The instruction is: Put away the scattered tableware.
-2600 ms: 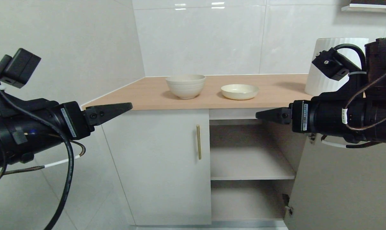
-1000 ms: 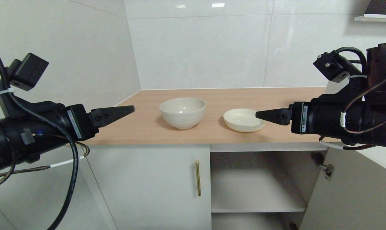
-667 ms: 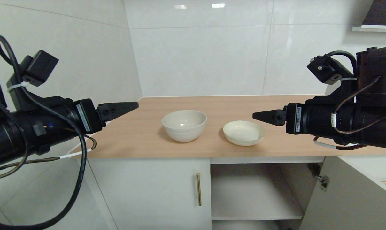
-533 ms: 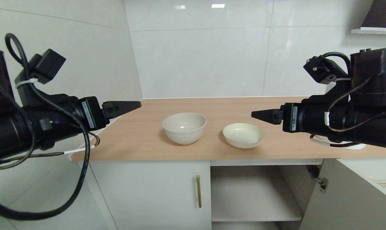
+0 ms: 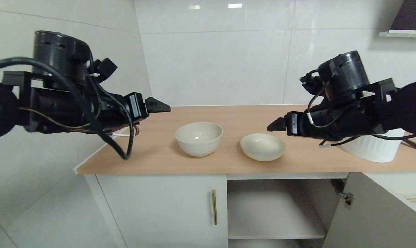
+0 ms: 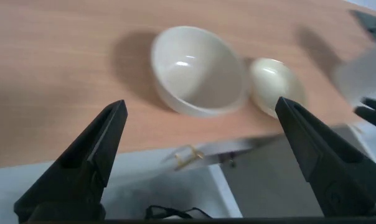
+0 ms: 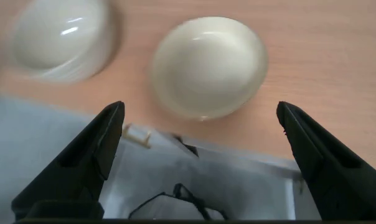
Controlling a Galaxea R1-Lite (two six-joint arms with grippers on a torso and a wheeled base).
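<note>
**A:** Where is the tableware found?

**B:** A deep cream bowl (image 5: 199, 138) is set on the wooden counter (image 5: 153, 155), near the front edge. A small shallow dish (image 5: 262, 146) is set just beside it on the right. The two are not touching.

**A:** How are the grippers held?

**B:** The left gripper (image 5: 163, 107) is held up in the air, to the left of the deep bowl. Its jaws are spread wide apart. In the left wrist view the bowl is seen farther off, between the two fingers (image 6: 91, 155). The right gripper (image 5: 272, 126) is held in the air near the right side of the dish. Its jaws are spread wide too.

**A:** What else is seen around?

**B:** A white ribbed pot (image 5: 373, 151) is stood on the counter at the right, partly hidden behind the right arm. Under the counter, a cupboard door (image 5: 159, 206) with a gold handle (image 5: 214, 207) is shut. The door next to it (image 5: 370, 213) is swung open toward the front, below the right arm. A shelf (image 5: 273, 220) is shown inside.
</note>
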